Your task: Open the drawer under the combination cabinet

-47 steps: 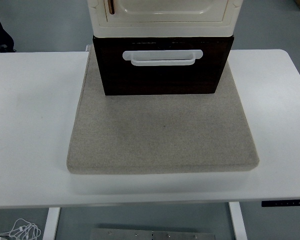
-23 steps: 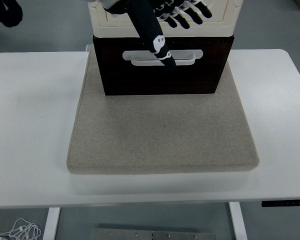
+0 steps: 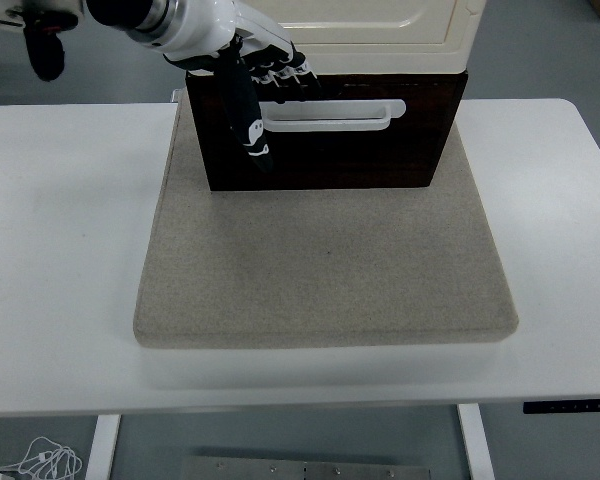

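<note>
Dark brown wooden drawer [image 3: 325, 150] w/ white plastic bar handle [image 3: 325, 115] sits top centre of frame, closed under the cream plastic cabinet [image 3: 380, 25], on a beige felt mat [image 3: 325, 270] atop the white table [image 3: 60, 260]. Left hand [image 3: 260, 85], black fingers w/ white shell, comes in from upper left and hangs in front of the drawer's left part, by the handle's left end. Fingers loosely spread, thumb pointing down, grasping nothing. Can't tell if fingertips touch the handle.
</note>
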